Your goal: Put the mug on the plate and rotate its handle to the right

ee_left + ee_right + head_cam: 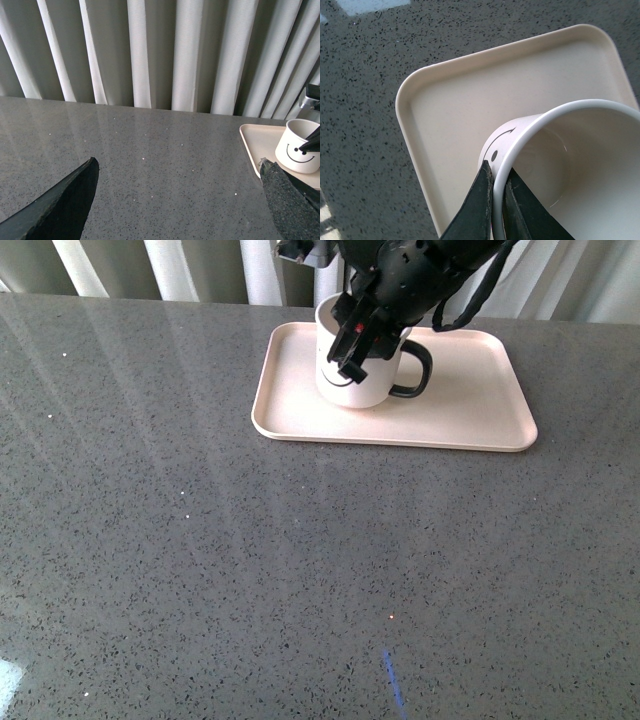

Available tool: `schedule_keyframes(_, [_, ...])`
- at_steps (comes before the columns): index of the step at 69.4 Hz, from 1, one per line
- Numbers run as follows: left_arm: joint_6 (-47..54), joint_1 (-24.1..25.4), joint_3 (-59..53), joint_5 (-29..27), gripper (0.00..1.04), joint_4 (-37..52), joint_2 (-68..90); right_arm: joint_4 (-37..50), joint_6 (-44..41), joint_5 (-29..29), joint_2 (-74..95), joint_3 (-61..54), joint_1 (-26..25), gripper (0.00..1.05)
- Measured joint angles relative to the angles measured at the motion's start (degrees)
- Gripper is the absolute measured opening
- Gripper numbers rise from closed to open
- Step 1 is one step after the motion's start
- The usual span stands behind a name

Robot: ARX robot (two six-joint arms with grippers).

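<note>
The mug [372, 388] is on the plate, top centre of the front view. Now biggest to smallest.

The grey speckled table [250, 570] fills nearly the whole front frame. Pale pleated curtains [150, 50] run along the top of the left wrist view.

The plate [470, 390] is next, a pale pink-beige tray lying flat near the table's far edge, upper centre. Its rounded corner and low rim show clearly in the right wrist view [455, 115]. It also peeks in at the right edge of the left wrist view [255, 142].

Back to the mug: it is upright on the left half of the plate, white, with its open mouth up [570, 165]. The left wrist view catches it at the right edge [290, 150], black smiley face [301, 160] on show.

The right gripper [352, 358] comes down from the top of the frame and is clamped on the mug's rim. One finger [477, 210] is outside the wall beside the smiley and the other is inside the cup.

The handle [428, 368], a glossy black loop, points to the right of the front frame.

The left gripper [177, 162] hangs over bare table with its dark fingers [65, 200] spread wide in the lower corners and nothing between them.
</note>
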Motion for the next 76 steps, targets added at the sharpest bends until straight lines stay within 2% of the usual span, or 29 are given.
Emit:
schedule_keyframes(16, [0.0,0.0,0.0,0.0,0.95,0.0,0.0,2.34,-12.55,-6.91,-5.95,-6.49,-4.5,0.02])
schedule_keyframes(28, [0.0,0.0,0.0,0.0,0.95,0.0,0.0,2.95,-17.86,-12.59,-8.0,-9.88,-7.02,0.02])
schedule_keyframes(60, [0.0,0.0,0.0,0.0,0.95,0.0,0.0,1.03,-30.75,-13.86,-8.33,-13.53,-9.57,0.02])
schedule_keyframes(76, [0.0,0.0,0.0,0.0,0.95,0.0,0.0,1.92,-32.63,-14.49,-8.35,-13.6,-9.57,0.02])
